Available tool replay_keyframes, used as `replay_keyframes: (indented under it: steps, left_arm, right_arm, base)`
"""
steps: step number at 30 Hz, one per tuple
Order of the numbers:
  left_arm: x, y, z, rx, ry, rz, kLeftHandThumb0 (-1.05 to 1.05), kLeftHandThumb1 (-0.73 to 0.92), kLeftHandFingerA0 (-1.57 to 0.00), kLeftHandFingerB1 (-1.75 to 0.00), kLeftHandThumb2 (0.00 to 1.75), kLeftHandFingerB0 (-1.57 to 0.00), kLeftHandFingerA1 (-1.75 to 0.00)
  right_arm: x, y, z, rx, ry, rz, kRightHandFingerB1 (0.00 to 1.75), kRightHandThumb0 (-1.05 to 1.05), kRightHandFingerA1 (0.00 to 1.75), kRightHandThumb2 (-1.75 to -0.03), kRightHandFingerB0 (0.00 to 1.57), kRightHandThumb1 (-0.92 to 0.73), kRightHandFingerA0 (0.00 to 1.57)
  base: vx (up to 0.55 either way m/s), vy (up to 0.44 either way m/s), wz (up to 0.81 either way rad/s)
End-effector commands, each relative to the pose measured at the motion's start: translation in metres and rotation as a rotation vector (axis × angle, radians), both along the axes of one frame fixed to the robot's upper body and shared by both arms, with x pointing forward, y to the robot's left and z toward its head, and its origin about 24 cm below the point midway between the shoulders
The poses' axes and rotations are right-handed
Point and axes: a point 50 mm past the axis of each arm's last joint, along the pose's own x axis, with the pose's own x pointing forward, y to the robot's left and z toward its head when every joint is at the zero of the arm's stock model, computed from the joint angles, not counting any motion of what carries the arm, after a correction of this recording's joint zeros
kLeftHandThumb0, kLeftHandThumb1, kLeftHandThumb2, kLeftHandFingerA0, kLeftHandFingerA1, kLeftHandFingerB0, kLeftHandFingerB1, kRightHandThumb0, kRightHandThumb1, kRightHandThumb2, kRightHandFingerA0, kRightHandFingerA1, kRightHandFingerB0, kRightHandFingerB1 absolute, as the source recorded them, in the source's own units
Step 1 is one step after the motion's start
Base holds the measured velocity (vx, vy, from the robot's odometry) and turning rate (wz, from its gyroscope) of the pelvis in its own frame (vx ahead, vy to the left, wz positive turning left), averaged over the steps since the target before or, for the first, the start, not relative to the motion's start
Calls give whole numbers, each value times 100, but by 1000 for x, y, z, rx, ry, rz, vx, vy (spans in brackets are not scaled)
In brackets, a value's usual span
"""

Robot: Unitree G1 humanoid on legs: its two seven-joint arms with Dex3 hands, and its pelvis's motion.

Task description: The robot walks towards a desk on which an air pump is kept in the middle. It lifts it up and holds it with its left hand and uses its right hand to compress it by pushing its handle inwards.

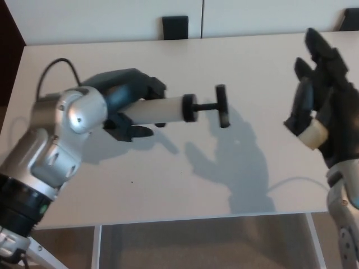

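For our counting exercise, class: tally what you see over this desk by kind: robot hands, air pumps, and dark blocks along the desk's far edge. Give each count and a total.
Robot hands: 2, the left hand and the right hand
Air pump: 1
Dark blocks at the far edge: 2, the centre block and the corner block
Total: 5

Air pump [162, 109] barrel's rear — hidden inside left hand [126, 101].

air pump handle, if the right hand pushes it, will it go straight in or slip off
The handle is a thin T-bar on a narrow rod, so an off-centre push probably slips. The air pump is held by the left hand only at its far end, so it may swing.
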Motion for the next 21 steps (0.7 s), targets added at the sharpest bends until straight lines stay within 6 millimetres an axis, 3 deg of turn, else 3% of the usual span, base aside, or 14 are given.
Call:
replay_keyframes:
  steps: [1, 5, 9, 12, 13, 18, 19, 20, 21]
  left_arm:
    - [2, 15, -2, 23, 6, 39, -7, 75, -86, -133, 62, -53, -147]
    - [5, 17, -4, 49, 4, 57, -14, 73, -82, -130, 64, -54, -156]
    - [6, 15, -8, 85, -1, 62, -14, 71, -84, -130, 63, -55, -155]
    - [6, 8, -17, 116, 2, 47, -15, 73, -93, -127, 67, -65, -151]
    - [7, 3, -20, 116, 9, 44, -17, 73, -84, -127, 67, -64, -153]
    - [9, -10, -27, 117, 15, 29, -12, 71, -80, -136, 62, -61, -159]
    - [9, -19, -29, 101, 0, 7, -20, 67, -96, -63, 60, -78, -99]
    - [9, -29, -31, 80, -19, -16, -20, 67, -96, -63, 60, -78, -99]
    - [9, -33, -32, 52, 0, -35, -55, 53, -29, -39, 78, -17, -49]
  right_arm:
    - [-5, -15, 1, 54, -10, 22, 10, -88, 12, -114, 0, -84, 0]
    - [-6, -21, 0, 48, -13, 13, 11, -86, 13, -114, 0, -84, 0]
    - [-7, -23, 0, 45, -22, 10, 10, -86, 13, -114, 0, -85, 0]
    - [-10, -24, 1, 37, -37, 8, 10, -86, 13, -116, 0, -87, 0]
    - [-11, -23, 4, 43, -52, 8, 12, -85, 14, -115, 0, -85, 0]
    - [-14, -22, 12, 63, -91, 12, 13, -84, 16, -115, 0, -84, 0]
    - [-17, -21, 16, 60, -110, 17, 11, -85, 13, -115, 0, -85, 0]
    - [-19, -19, 20, 54, -128, 22, 11, -85, 13, -115, 0, -85, 0]
    - [-19, -18, 22, 52, -136, 23, 12, -85, 14, -114, 0, -84, 0]
  base:
    - [0, 0, 0]
    - [0, 0, 0]
    - [0, 0, 0]
    - [0, 0, 0]
    - [0, 0, 0]
    - [0, 0, 0]
    - [0, 0, 0]
    - [0, 0, 0]
    - [0, 0, 0]
